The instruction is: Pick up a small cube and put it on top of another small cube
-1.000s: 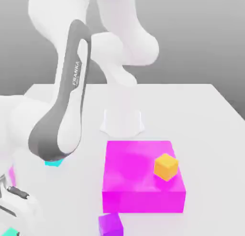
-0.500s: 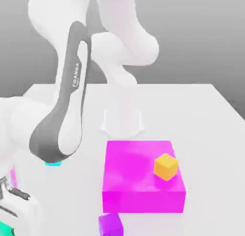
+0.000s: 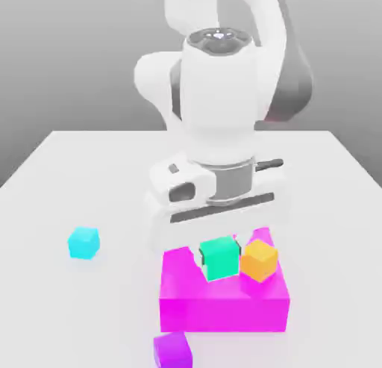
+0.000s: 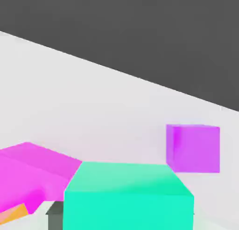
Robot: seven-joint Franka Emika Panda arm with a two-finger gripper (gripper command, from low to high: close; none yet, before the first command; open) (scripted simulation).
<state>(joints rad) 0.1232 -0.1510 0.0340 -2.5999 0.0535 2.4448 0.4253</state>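
Observation:
The small cube (image 3: 219, 259), teal-green, hangs under the white hand with my gripper (image 3: 220, 263) shut on it, a finger on either side. It is over the top of the big magenta block (image 3: 224, 307), close beside another small cube (image 3: 259, 260), the orange-yellow one, on the exterior view's left of it. The orange-yellow cube rests on the block near its right edge. In the hand view the teal-green cube (image 4: 128, 196) sits close to the lens, with the magenta block (image 4: 28, 170) and a sliver of the orange-yellow cube (image 4: 11, 215) beyond it.
A cyan-blue cube (image 3: 83, 242) lies on the white table (image 3: 328, 180) at the exterior view's left. A purple cube (image 3: 172, 350) sits in front of the magenta block and also shows as the purple cube (image 4: 193, 148) in the hand view. The arm's base stands behind the block.
The arm has swung from the exterior view's left to above the magenta block. Its fingers closed on the teal-green cube and carried it there. The cyan-blue cube now shows fully.

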